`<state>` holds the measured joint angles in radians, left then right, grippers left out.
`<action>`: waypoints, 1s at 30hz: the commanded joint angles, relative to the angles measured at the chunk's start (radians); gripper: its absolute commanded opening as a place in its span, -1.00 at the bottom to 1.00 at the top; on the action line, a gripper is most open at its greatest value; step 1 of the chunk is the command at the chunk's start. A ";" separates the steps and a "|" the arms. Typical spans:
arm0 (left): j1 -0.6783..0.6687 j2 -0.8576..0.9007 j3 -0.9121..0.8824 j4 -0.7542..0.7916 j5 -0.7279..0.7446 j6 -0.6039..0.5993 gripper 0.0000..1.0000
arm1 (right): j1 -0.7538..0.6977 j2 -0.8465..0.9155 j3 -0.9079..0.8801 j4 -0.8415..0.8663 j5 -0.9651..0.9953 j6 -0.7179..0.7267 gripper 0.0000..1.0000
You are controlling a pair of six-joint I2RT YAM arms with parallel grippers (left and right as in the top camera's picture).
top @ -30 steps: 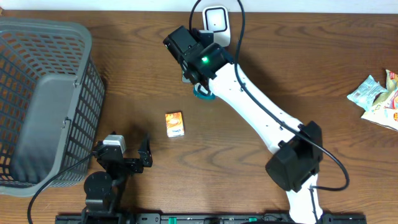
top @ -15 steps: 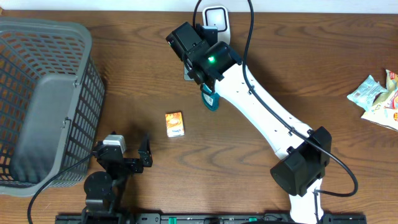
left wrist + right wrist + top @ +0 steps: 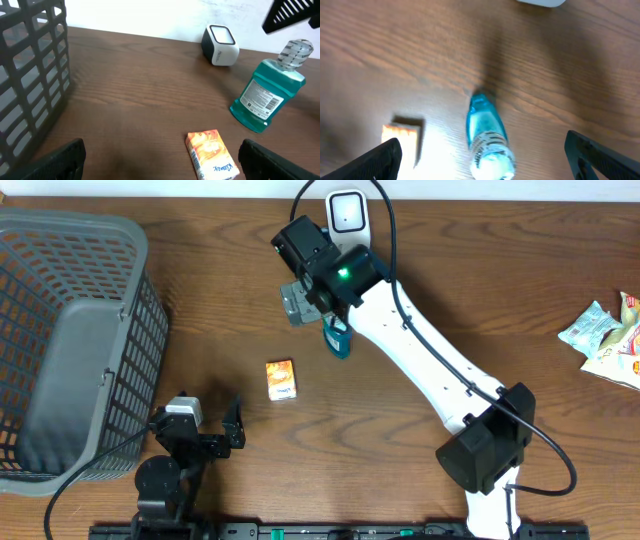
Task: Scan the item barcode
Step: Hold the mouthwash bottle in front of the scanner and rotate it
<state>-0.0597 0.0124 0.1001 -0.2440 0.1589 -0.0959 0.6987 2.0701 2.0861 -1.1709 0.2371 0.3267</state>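
Note:
The teal mouthwash bottle [image 3: 337,340] stands upright on the table below the white barcode scanner [image 3: 346,212]. My right gripper [image 3: 482,152] hovers just above the bottle [image 3: 487,132], open wide. Its black fingertips [image 3: 385,157] are far out on either side and nothing is touching the cap. The left wrist view shows the bottle's label [image 3: 262,97] and the scanner [image 3: 220,44] behind it. An orange tissue pack [image 3: 281,379] lies flat, left of the bottle. My left gripper [image 3: 162,162] rests open near the table's front edge, just short of the tissue pack [image 3: 211,154].
A large grey mesh basket [image 3: 70,330] fills the left side of the table. Snack packets [image 3: 605,335] lie at the far right edge. The right arm's white links [image 3: 420,365] stretch diagonally across the middle.
My right gripper has opened and let go of the bottle, which now stands on the table slightly right of and nearer than a second ago. The left arm has not moved.

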 commanded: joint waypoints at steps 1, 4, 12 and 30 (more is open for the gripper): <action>0.002 -0.001 -0.014 -0.031 0.013 0.017 0.96 | -0.026 -0.015 -0.012 -0.014 -0.031 -0.142 0.98; 0.002 -0.001 -0.014 -0.031 0.013 0.017 0.96 | -0.047 -0.015 -0.042 -0.014 -0.085 -0.142 0.99; 0.002 -0.001 -0.014 -0.031 0.013 0.017 0.96 | -0.066 -0.014 -0.187 0.130 -0.138 -0.160 0.99; 0.002 -0.001 -0.014 -0.031 0.013 0.017 0.96 | -0.084 0.026 -0.309 0.282 -0.138 -0.160 0.61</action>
<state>-0.0597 0.0124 0.1001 -0.2440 0.1589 -0.0959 0.6361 2.0712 1.7844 -0.8917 0.1005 0.1707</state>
